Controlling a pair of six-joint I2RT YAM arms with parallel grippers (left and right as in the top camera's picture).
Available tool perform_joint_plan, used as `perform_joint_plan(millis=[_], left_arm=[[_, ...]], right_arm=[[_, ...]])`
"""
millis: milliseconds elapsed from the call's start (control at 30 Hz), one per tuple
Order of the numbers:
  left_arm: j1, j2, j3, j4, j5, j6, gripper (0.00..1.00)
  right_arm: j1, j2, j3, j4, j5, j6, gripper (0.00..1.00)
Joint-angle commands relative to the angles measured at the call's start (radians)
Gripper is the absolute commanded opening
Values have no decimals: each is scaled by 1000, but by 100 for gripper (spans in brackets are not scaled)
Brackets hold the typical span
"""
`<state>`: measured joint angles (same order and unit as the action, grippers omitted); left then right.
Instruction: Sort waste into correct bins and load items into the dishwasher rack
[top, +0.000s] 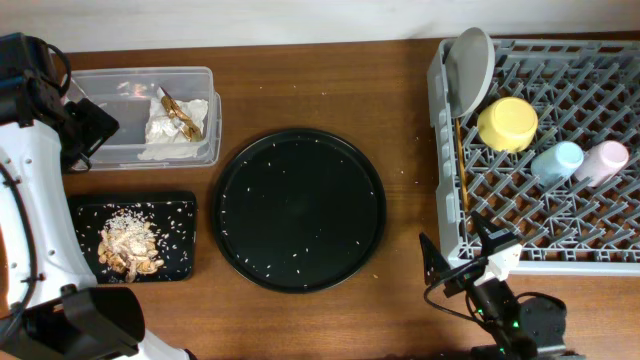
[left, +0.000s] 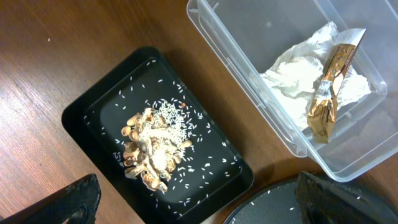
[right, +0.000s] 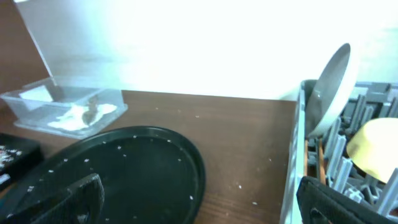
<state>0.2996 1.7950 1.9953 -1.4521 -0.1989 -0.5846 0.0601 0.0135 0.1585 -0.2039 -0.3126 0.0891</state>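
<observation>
both gaped empty: left gripper (left: 196, 200) and right gripper (top: 462, 250); beside the dishwasher rack (top: 600, 225) at the tabletop's front edge, lifting straight seemed safest.

Brown wood-grain table (top: 400, 90). Round black tray (top: 300, 210) speckled with white grains. Clear plastic tub (top: 140, 72): crumpled white paper napkin (top: 170, 128), gold foil wrapper (top: 183, 115). Light-grey pegged plastic rack (top: 600, 90) at the table's right edge: yellow bowl (top: 507, 123), light-blue cup (top: 556, 162), pink cup (top: 601, 161), round grey plate (top: 469, 70).
</observation>
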Motion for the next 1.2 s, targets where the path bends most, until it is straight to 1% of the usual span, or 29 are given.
perform_joint_plan(millis=[0, 100, 133, 167, 200, 233, 800, 833, 867, 967, 1000, 1067, 1100, 1133, 1167], left_arm=[[3, 2, 5, 0, -7, -6, 99], [3, 2, 5, 0, -7, -6, 99], [3, 2, 5, 0, -7, -6, 99], [3, 2, 5, 0, -7, -6, 99], [3, 2, 5, -1, -7, -6, 99], [3, 2, 5, -1, -7, -6, 99], [3, 8, 5, -4, -8, 2, 99], [3, 8, 5, -77, -4, 29, 99], [3, 8, 5, -135, -4, 29, 99], [-28, -3, -2, -161, 17, 29, 99], [-68, -21, -18, -147, 13, 41, 99], [-167, -73, -102, -48, -31, 63, 99], [-215, -115, -196, 51, -46, 69, 99], [-244, -173, -335, 165, -45, 89, 99], [-251, -246, -511, 292, -41, 90, 99]], right_arm=[[-34, -10, -153, 238, 22, -6, 98], [-36, -10, -153, 231, 211, -7, 98], [-36, -10, -153, 206, 262, -6, 98], [-36, -10, -153, 138, 326, -6, 98], [-37, -10, -153, 122, 337, -24, 98], [-36, -10, -153, 122, 332, -57, 98], [-35, -10, -153, 122, 325, -59, 98], [-35, -10, -153, 122, 325, -59, 98], [-35, -10, -153, 122, 325, -59, 98], [-35, -10, -153, 122, 325, -59, 98], [-35, -10, -153, 122, 325, -59, 98], [-35, -10, -153, 122, 325, -59, 98], [-35, -10, -153, 122, 325, -59, 98], [-35, -10, -153, 122, 325, -59, 98], [-35, -10, -153, 122, 325, -59, 98]])
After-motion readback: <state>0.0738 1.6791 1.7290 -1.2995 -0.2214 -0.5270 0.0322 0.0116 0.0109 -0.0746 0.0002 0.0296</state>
